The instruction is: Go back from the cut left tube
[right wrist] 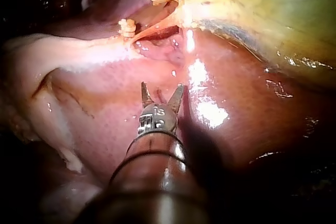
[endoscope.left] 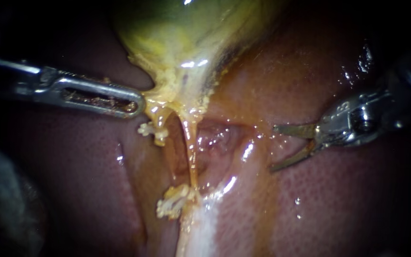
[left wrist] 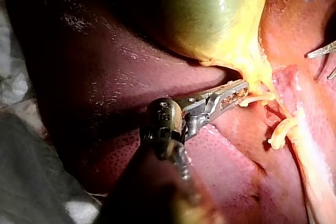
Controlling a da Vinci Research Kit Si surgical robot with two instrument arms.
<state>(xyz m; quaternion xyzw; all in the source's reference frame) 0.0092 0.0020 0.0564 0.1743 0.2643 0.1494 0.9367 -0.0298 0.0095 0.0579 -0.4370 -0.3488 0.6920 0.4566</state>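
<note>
The yellow-green gallbladder [endoscope.left: 191,28] hangs over the liver [endoscope.left: 353,200]. My left instrument [endoscope.left: 136,102] is shut on the tissue at the gallbladder's neck, as the left wrist view shows too [left wrist: 239,92]. Below it the left tube is cut. Its upper stump [endoscope.left: 155,128] and lower stump [endoscope.left: 172,202] each carry whitish clips. Beside them a thin right tube [endoscope.left: 190,152] runs whole. My right instrument [endoscope.left: 273,148] stands apart to the right of the tubes with its blades open and nothing between them. In the right wrist view it [right wrist: 161,87] sits short of the clipped stumps [right wrist: 126,26].
A pale band of tissue [endoscope.left: 205,228] runs down from the lower stump. Grey cloth [left wrist: 26,171] lies at the left edge beside the liver. Wet, glistening liver surface [right wrist: 210,111] lies next to my right instrument.
</note>
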